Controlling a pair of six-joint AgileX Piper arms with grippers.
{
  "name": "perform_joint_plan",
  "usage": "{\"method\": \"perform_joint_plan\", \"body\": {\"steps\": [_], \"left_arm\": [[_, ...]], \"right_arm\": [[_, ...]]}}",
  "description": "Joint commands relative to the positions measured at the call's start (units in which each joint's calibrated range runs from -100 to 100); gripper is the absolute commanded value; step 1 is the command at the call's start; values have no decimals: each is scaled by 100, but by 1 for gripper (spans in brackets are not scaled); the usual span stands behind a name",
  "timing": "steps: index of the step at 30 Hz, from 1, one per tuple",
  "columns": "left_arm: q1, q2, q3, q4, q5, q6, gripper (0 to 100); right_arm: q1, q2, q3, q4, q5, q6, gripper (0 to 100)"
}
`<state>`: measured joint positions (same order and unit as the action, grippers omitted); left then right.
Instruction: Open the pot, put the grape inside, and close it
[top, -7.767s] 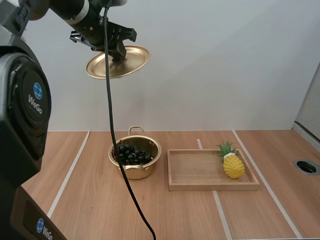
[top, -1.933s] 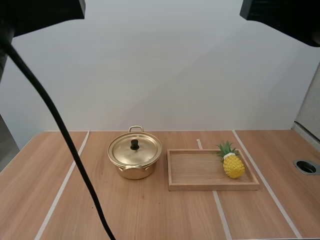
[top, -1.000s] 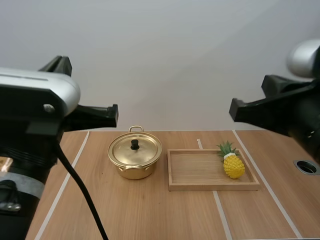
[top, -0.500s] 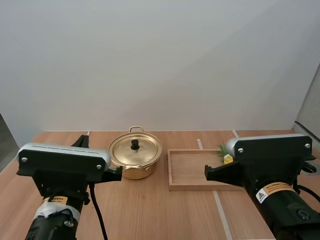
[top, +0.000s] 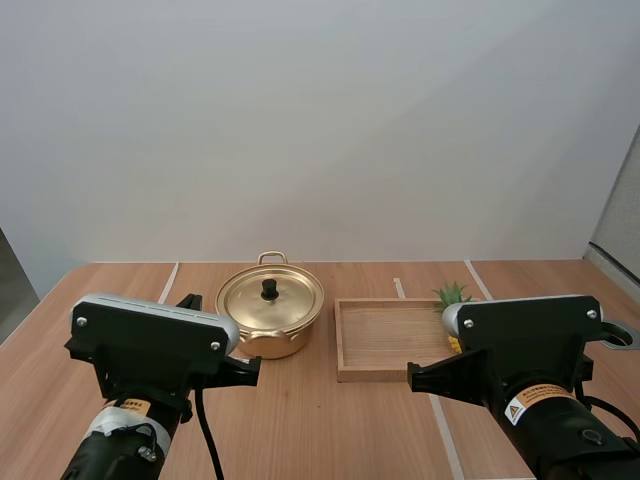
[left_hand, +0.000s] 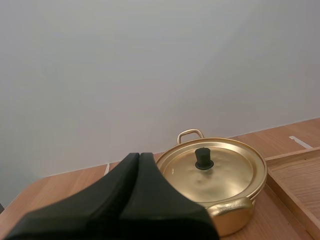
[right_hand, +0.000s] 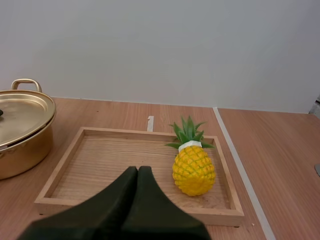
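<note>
A: Your left claw (left_hand: 140, 156) is shut tight on nothing, close to the pot (top: 282, 346). Your right claw (right_hand: 138, 170) is shut and empty too, by the front edge of the wooden tray (right_hand: 120, 132).
B: Where is the pot?
A: On the bench (top: 330, 420), lid (top: 287, 300) on, just left of the tray with a thin gap. A pineapple (right_hand: 194, 170) lies at the tray's right end. You have bare bench between the two arms.

Wooden tray (top: 385, 335) is lying flat on the bench (top: 330, 425), right of centre. Pineapple (right_hand: 194, 169) is lying on its side in the tray's right end, green crown pointing to the back.
</note>
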<state>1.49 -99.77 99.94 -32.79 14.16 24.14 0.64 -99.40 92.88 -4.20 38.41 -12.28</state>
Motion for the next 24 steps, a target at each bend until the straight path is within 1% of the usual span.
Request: {"method": "perform_joint_plan", "body": {"steps": [1,5,10,13,15,18,19,24], "left_arm": [[-3,-23,6,39,197,21,0],[4,-23,6,39,203,21,0],[4,-23,6,350,202,21,0],[4,-23,6,494,222,21,0],[4,-23,6,828,508,21,0],[4,-23,6,1209,1550,21,0],[4,-23,6,1250,1751,21,0],[4,-23,6,1250,1734,21,0]], "right_arm": [[3,-12,2,-43,-37,20,0],[3,-13,201,-34,-154,20,0],[3,-13,659,-34,-558,20,0],[3,-13,712,-34,-830,20,0],[3,-13,712,11,-825,20,0],[3,-13,712,81,-825,20,0],[3,-13,712,106,-839,20,0],[3,-13,712,194,-844,20,0]]}}
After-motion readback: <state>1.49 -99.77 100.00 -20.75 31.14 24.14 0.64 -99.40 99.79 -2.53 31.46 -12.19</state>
